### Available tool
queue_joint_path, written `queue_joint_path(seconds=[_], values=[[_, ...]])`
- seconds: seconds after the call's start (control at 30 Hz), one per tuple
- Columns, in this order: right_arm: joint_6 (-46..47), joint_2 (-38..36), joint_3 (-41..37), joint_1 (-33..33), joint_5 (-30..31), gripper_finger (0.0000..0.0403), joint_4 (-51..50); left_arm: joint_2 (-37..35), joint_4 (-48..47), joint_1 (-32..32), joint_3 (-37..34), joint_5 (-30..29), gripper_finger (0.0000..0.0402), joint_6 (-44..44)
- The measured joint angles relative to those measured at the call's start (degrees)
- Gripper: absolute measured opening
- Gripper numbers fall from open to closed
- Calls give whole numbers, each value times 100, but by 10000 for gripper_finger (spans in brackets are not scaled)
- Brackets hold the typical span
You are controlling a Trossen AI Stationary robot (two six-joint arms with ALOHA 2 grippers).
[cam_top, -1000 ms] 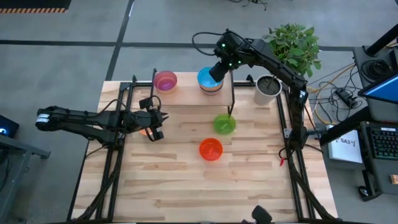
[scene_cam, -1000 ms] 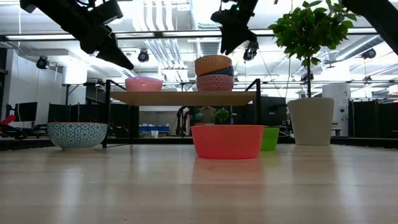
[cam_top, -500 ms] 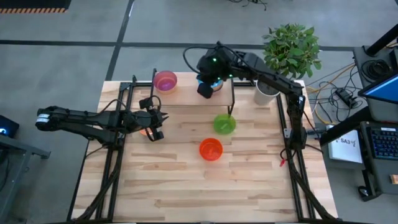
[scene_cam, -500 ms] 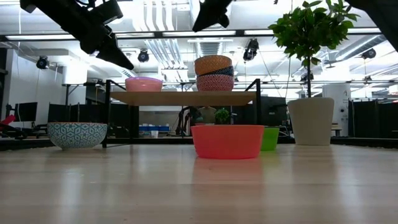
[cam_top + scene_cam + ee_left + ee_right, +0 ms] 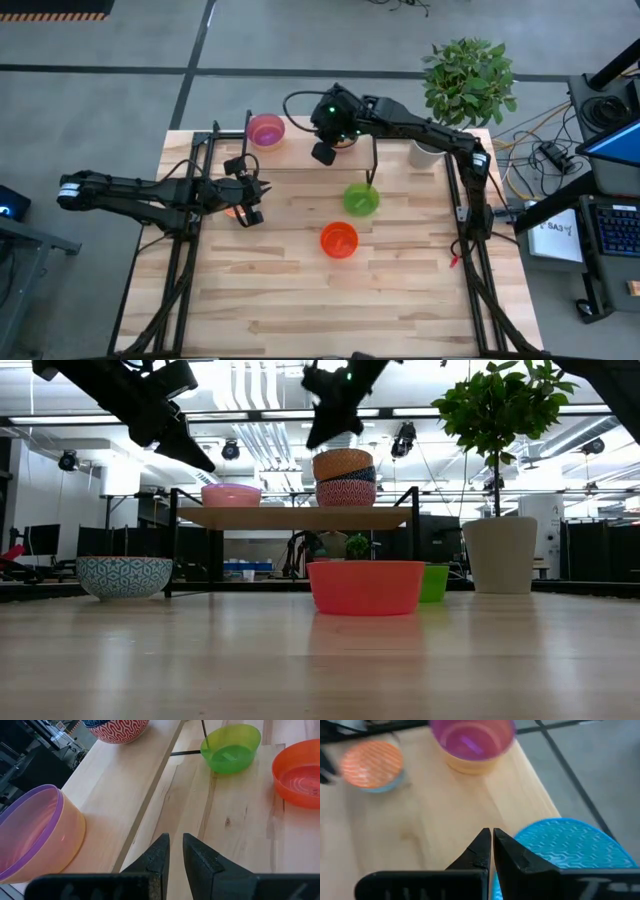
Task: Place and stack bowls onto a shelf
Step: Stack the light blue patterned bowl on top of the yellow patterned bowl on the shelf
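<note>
Right gripper (image 5: pixel 323 152), jaws nearly closed and empty, is noted over the shelf (image 5: pixel 300 160); the green bowl (image 5: pixel 361 199) lies nearer it than the left gripper (image 5: pixel 252 201), jaws narrow.

Three bowls (image 5: pixel 349 219) sit on the table (image 5: pixel 300 300) before the shelf (image 5: pixel 295 517), which carries stacked bowls (image 5: pixel 343 478).

Both arms are showing dark, slim jointed links ending in black wedge-shaped fingers (image 5: pixel 161 857), the right arm (image 5: pixel 420 125) trailing a looping black cable and glowing with a small green light.
</note>
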Motion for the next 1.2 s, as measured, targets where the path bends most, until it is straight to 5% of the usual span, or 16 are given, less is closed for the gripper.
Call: queue_joint_path(seconds=[0.27,0.8,1.0,1.2], values=[[-5,9,-442,-269,413,9,116,0,0,0,0,0,36,28],[-36,-329,-216,-236,234,9,13,0,-2,2,0,0,36,43],[111,-829,-261,94,-427,9,-456,0,-3,0,0,-2,36,20],[140,-1426,-926,770,-437,9,-475,0,-2,1,0,0,36,-162]])
